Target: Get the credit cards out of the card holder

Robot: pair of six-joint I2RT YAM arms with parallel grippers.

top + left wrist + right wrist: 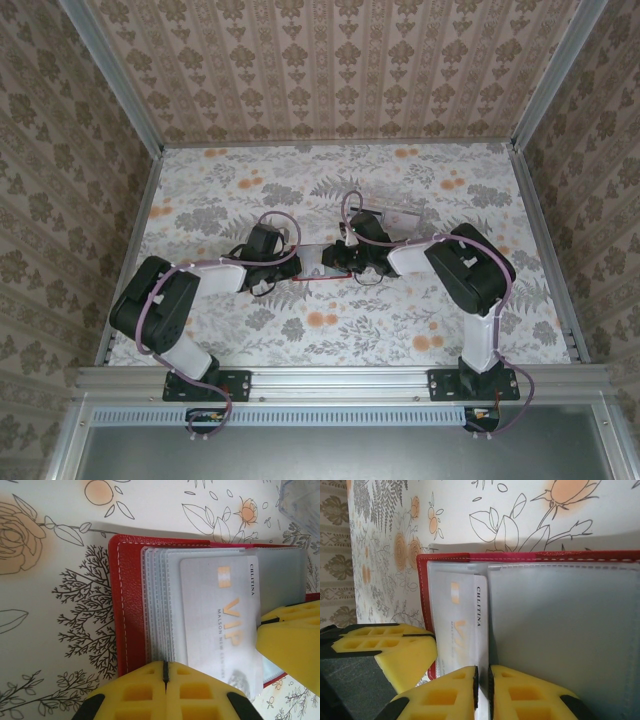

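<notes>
The red card holder (pixel 129 605) lies open on the flowered table, its clear pocket pages (pixel 157 600) fanned out. A whitish credit card (pixel 220 615) with gold VIP lettering lies on the pages, partly out of its pocket. My left gripper (pixel 165 672) is shut on the left edge of the pocket pages. In the right wrist view, my right gripper (pixel 482 690) stands with its pads a narrow gap apart, and the card's (pixel 462 625) long edge runs into that gap beside a grey pocket page (pixel 560 630). From above, both grippers (pixel 298 268) (pixel 338 262) meet over the holder (pixel 322 279).
A clear oblong plastic piece (pixel 395 215) lies just behind the right gripper, also seen in the left wrist view's top right corner (pixel 300 500). Patterned walls and metal rails (pixel 545 250) enclose the table on three sides. The arms' bases stand at the near edge.
</notes>
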